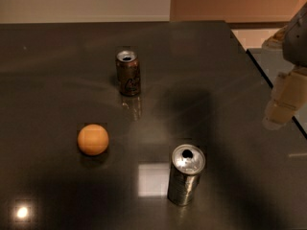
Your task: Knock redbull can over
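The slim, tall silvery-grey metal redbull can (186, 175) stands upright on the dark, glossy table (53, 75), at 5 o'clock from the table centre. The cream-coloured gripper (280, 107) hangs at 3 o'clock, over the table's right edge and well apart from the can. Whether it is open or closed cannot be told. A brown-copper can (128, 73) stands at 11 o'clock. An orange ball (93, 139) lies at 8 o'clock.

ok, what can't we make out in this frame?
Camera view, the only one:
Gripper, far right by the table's edge: its arm is cut off by the frame's right edge; whether it is open or closed cannot be told.
Redbull can: label too blurred to read; its far side is hidden by its own body.
Brown can: logo too blurred to read.
Table: left and near edges are cut off by the frame.
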Controlling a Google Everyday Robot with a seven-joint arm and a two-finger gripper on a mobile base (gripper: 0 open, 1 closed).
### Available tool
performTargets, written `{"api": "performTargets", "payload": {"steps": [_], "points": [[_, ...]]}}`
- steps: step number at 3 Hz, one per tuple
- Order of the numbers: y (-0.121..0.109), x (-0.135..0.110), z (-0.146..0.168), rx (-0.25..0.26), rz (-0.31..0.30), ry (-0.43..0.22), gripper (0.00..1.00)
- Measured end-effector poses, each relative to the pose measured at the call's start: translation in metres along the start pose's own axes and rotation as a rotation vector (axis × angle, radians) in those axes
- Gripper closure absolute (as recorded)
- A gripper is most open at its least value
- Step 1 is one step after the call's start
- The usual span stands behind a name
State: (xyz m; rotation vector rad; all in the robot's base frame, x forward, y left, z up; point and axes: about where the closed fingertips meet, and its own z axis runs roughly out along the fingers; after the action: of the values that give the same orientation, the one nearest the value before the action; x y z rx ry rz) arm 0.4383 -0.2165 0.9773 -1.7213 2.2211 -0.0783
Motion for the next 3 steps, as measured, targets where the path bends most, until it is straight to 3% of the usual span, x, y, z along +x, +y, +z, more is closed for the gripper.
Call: {"api": "performTargets", "payload": {"steps": [1, 3], "points": [[0.013, -0.002, 0.004, -0.022, -0.012, -0.068, 0.0], [0.078, -0.029, 0.019, -0.148, -0.096, -0.311, 0.0]]}}
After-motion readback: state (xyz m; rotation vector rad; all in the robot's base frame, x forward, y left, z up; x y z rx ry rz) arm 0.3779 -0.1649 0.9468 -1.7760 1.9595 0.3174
